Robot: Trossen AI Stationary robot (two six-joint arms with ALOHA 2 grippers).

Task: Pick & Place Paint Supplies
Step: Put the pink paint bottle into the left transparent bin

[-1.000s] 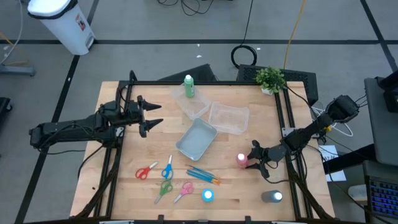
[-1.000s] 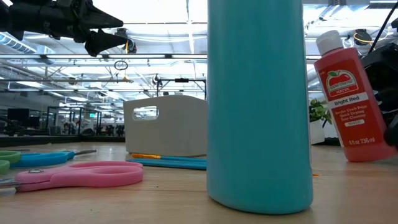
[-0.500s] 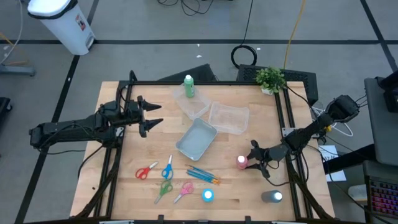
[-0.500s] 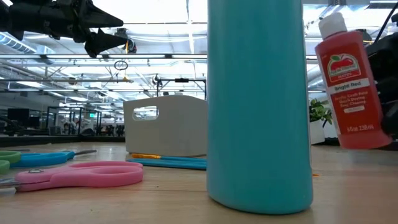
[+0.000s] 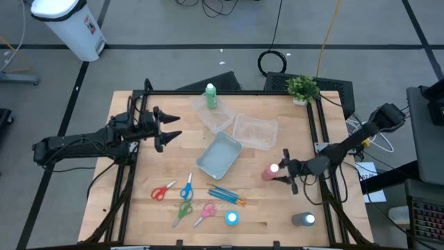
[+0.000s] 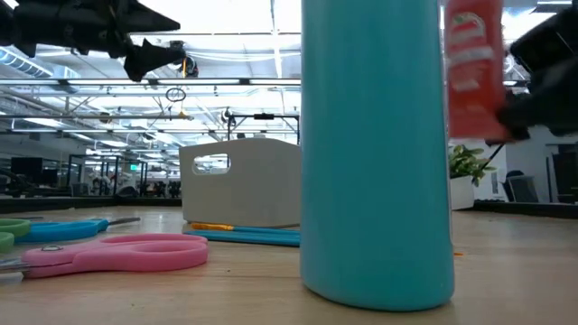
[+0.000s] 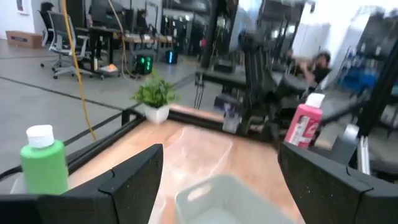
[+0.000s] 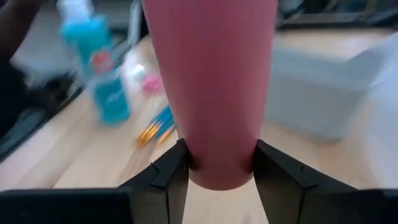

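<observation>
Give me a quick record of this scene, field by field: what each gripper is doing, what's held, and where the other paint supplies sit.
right gripper: shut on red bottle, lifted clear of the table
left gripper: open, empty, waiting above the table's left side
green bottle: upright in a clear tub at the far edge
light blue bottle: upright, near edge
grey bottle: upright, near right corner
scissors: four pairs, flat, near left
brushes: beside scissors

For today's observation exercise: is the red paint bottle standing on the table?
No, in the low view the red bottle hangs clear above the table, clamped in the right gripper.
</observation>
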